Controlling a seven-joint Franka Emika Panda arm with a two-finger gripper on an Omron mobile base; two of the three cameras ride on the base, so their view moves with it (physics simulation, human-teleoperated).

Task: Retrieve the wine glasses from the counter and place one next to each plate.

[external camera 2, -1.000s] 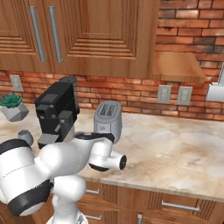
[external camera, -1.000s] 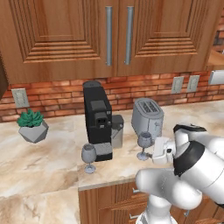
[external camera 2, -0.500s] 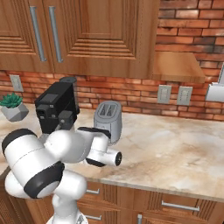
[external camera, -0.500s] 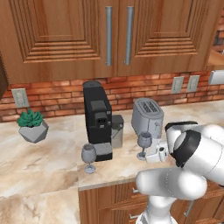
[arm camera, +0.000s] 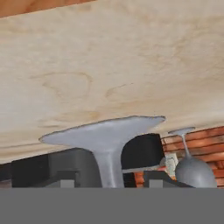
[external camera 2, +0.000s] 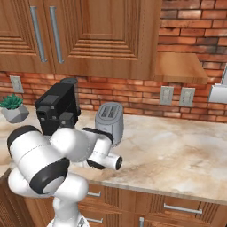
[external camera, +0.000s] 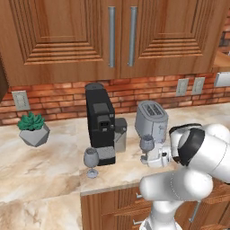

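Observation:
Two wine glasses stand on the beige counter (external camera: 40,168). One wine glass (external camera: 147,143) is in front of the toaster, and my gripper (external camera: 146,157) reaches in low at its stem from the right. In the hand view, which is rolled upside down, this glass's foot (arm camera: 105,130) and stem fill the middle. My gripper (arm camera: 111,180) has a dark finger on either side of the stem, and a gap still shows beside it. The other wine glass (external camera: 91,159) (arm camera: 192,170) stands free in front of the coffee machine. The plates are out of view.
A black coffee machine (external camera: 100,121) (external camera 2: 56,108) and a silver toaster (external camera: 152,117) (external camera 2: 110,116) stand close behind the glasses. A potted succulent (external camera: 33,129) sits at the left. Brick wall with outlets backs the counter (external camera 2: 177,150), and wood cabinets hang above.
My arm's elbow has swung up and to the right while the hand stayed at the glass by the toaster. The fingers have drawn in around its stem. Both glasses stand where they were.

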